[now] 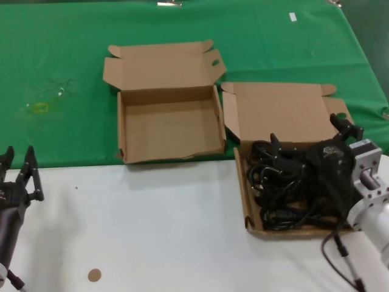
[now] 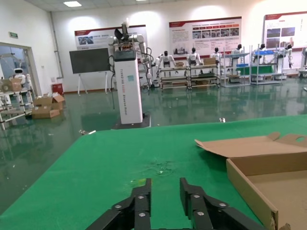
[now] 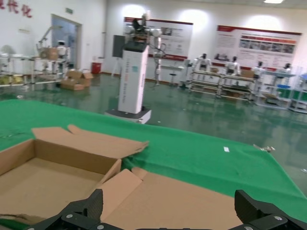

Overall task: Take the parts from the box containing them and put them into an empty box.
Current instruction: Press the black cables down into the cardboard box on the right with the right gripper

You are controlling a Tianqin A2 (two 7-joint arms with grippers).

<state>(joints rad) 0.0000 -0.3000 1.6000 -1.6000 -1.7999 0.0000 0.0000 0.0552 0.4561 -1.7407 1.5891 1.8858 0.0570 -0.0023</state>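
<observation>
Black parts (image 1: 285, 194) fill the box containing them (image 1: 279, 109) at the worktop's right edge; right gripper (image 1: 311, 141) spreads wide above them.

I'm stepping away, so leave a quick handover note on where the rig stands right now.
Right hand: open, over the cords in the full box, nothing gripped.
Left hand: partly closed, empty, waiting at the table's near-left edge.
Empty box: to the left of the full one, nothing inside.
Done: nothing moved.
Left: grab each cord bundle and carry it over.
</observation>
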